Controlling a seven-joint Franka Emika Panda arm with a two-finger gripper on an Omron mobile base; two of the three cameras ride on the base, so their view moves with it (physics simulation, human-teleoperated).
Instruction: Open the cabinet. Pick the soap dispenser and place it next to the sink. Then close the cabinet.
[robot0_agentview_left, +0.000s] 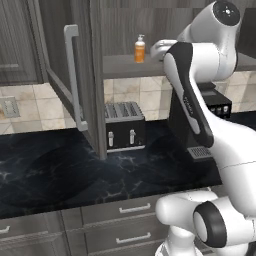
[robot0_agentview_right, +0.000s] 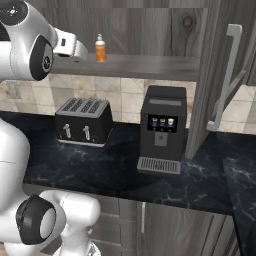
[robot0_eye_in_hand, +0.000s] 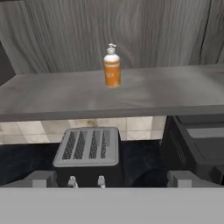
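Soap dispenser (robot0_eye_in_hand: 112, 66) stood upright on shelf (robot0_eye_in_hand: 175, 89) of cabinet (robot0_agentview_left: 87, 75), both doors swung open. Your gripper (robot0_eye_in_hand: 113, 179) hung level with shelf edge, well short of dispenser, fingers spread, grasping nothing. Toaster (robot0_agentview_right: 83, 121) and coffee machine (robot0_agentview_right: 161, 131) sat on counter (robot0_agentview_left: 60, 170) below.

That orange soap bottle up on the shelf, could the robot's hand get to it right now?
Probably yes. Both cabinet doors stand open, the soap dispenser stands alone on the shelf, and the gripper faces it with open fingers and nothing between.
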